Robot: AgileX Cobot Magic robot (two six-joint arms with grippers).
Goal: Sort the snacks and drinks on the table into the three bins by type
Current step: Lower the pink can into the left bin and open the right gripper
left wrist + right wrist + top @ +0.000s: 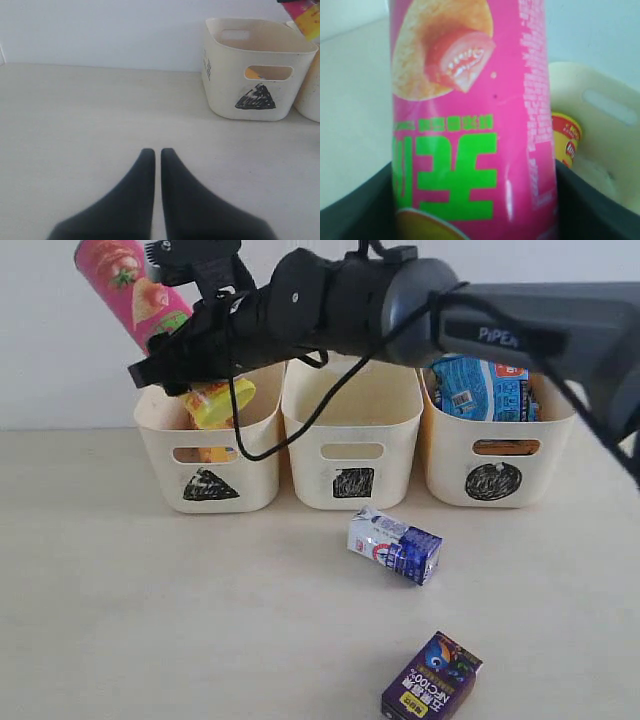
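- Right claw: pinching the pink-and-green chip tube around its middle, one finger on each side. The tube is tilted, top leaning away from the bins, and held in the air above the triangle bin.
- Arm reaches across from the right of the exterior view to the leftmost bin.
- Triangle bin already holds the yellow chip tube, leaning inside – it shows through the handle hole.
- Step in hand, as I judge it: depositing the second chip tube with its like.
- Next move calls for lowering the tube's bottom end into the free space beside the yellow one, then spreading the fingers. The tilt matters, since the bottom could catch the rim or knock the yellow tube.
- Left claw: pressed together, nothing between, well above the bare counter, well apart from the bins.
- Square bin: nothing visible inside from here.
- Circle bin: blue noodle packet sticks out of the top.
- Left to sort – the white-and-blue carton and dark purple carton, both lying on the counter in front of the bins.
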